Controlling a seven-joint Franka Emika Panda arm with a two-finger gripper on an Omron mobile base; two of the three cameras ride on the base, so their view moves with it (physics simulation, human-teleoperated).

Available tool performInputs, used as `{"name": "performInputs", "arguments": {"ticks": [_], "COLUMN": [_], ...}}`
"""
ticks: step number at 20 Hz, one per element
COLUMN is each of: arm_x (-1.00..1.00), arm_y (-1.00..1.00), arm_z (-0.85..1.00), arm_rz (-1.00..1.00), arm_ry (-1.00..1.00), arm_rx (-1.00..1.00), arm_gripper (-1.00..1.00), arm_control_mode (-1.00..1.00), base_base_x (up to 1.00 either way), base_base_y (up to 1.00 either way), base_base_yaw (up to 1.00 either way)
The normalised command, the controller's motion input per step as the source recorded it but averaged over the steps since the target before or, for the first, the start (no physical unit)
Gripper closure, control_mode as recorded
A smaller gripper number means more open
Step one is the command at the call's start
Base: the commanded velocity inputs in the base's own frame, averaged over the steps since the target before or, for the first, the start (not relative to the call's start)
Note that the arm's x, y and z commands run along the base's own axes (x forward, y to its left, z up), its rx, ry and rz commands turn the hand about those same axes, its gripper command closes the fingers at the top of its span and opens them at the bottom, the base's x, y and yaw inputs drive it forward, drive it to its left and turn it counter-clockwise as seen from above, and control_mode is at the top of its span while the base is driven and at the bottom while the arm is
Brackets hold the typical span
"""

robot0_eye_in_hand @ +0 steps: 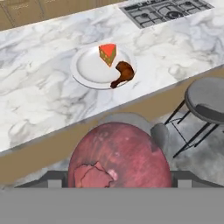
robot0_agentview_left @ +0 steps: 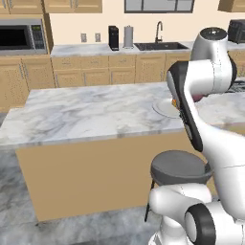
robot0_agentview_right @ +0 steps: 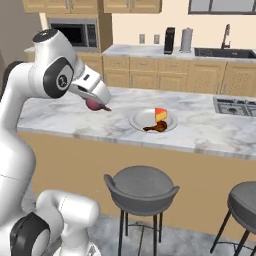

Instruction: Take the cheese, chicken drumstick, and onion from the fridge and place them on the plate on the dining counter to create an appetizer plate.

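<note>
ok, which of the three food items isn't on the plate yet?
The onion, the reddish-purple ball held in the gripper short of the dining counter. The cheese and chicken drumstick already lie on the plate.

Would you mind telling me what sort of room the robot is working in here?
Most likely a home kitchen: a sink with tap on the wall counter, a built-in microwave, and a marbled dining counter with round stools.
</note>
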Motion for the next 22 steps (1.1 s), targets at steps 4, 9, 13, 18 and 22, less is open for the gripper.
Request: {"name": "performInputs", "arguments": {"ticks": [4, 9, 13, 18, 22], "arm_x": [0.19, 0.60, 0.57, 0.60, 0.66], "arm_y": [0.00, -0.01, -0.18, -0.15, -0.04], "arm_z": [-0.01, -0.38, -0.72, -0.70, -0.54], "arm_rz": [-0.05, -0.14, -0.08, -0.06, -0.06], "arm_ry": [0.01, 0.04, 0.03, 0.04, 0.03], "arm_rx": [0.00, 0.00, 0.01, 0.04, 0.01], "arm_gripper": [1.00, 1.00, 1.00, 1.00, 1.00], "arm_control_mode": [-1.00, -1.00, -1.00, -1.00, -1.00], "base_base_x": [0.62, 0.00, 0.00, 0.00, 0.00], "base_base_y": [0.02, 0.00, 0.00, 0.00, 0.00], "base_base_yaw": [-0.16, 0.00, 0.00, 0.00, 0.00]}}
